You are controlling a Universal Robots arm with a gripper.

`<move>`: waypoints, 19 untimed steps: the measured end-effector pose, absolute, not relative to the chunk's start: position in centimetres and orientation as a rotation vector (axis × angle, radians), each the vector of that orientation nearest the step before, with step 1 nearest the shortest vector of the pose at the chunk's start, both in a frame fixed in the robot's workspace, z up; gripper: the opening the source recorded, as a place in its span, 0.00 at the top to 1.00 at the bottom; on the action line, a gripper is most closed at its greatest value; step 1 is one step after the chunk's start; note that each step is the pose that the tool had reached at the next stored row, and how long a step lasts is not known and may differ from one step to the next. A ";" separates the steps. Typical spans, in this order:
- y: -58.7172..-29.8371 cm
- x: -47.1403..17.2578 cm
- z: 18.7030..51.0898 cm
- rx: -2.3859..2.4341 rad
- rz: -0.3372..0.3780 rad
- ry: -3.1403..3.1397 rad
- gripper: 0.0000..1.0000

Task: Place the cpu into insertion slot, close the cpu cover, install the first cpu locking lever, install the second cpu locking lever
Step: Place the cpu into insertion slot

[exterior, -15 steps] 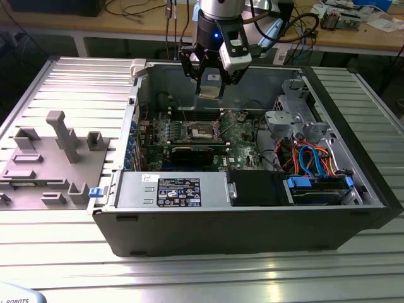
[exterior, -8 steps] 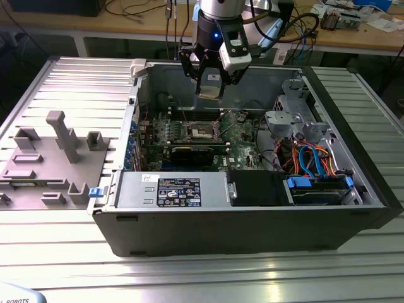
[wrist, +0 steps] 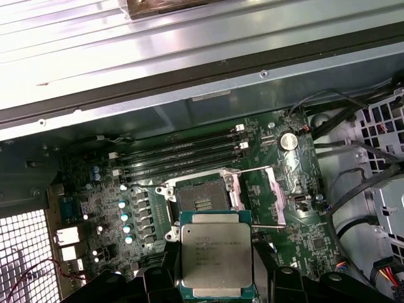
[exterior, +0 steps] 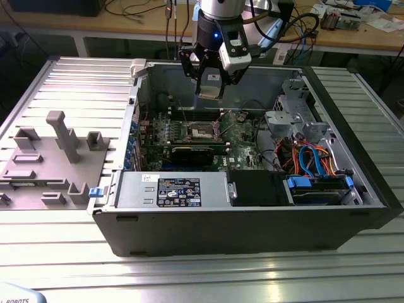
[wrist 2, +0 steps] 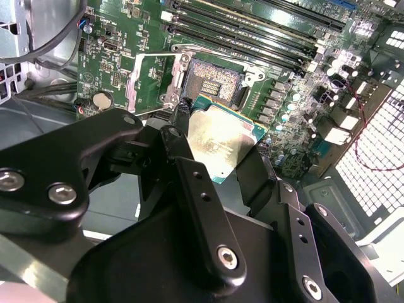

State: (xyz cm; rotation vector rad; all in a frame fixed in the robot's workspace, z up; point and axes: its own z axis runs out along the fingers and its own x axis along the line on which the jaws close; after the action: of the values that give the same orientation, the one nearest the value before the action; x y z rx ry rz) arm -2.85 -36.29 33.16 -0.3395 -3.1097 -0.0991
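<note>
**Q:** What carries the work?
**A:** A ribbed metal worktop [exterior: 63, 82]. It bears an open computer case [exterior: 252, 227] laid on its side.

**Q:** What state is the tool in?
**A:** The tool [exterior: 210, 88] is clamped on the cpu [wrist: 216, 255], gripping it at opposite edges. The chip hangs above the green motherboard [wrist: 303, 233], apart from it.

**Q:** Where is the target?
**A:** The insertion slot [wrist: 201, 197] lies bare below. The cpu cover [wrist 2: 148, 82] is swung open beside it.

**Q:** What does a clean placement call for?
**A:** Probably the chip's edges squared to the slot's rim and a level, centred descent. It should be let go without sliding, since the slot's contacts look delicate.

**Q:** What stands nearby?
**A:** The raised cover and the thin locking levers [wrist: 265, 226] flank the slot and likely narrow the approach. The memory slots [wrist: 177, 154] run along another side. The power-supply box [exterior: 170, 189] sits at the case's near edge. Blue cables [exterior: 312, 158] lie well apart, toward the exterior view's right. A grey fixture [exterior: 57, 158] rests on the worktop outside the case.
</note>
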 end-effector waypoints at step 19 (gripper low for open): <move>-36.3 -2.9 33.2 -0.356 -0.099 -3.108 0.46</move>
State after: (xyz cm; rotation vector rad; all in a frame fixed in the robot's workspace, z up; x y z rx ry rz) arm -2.85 -36.29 33.16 -0.3563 -3.1082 -0.0992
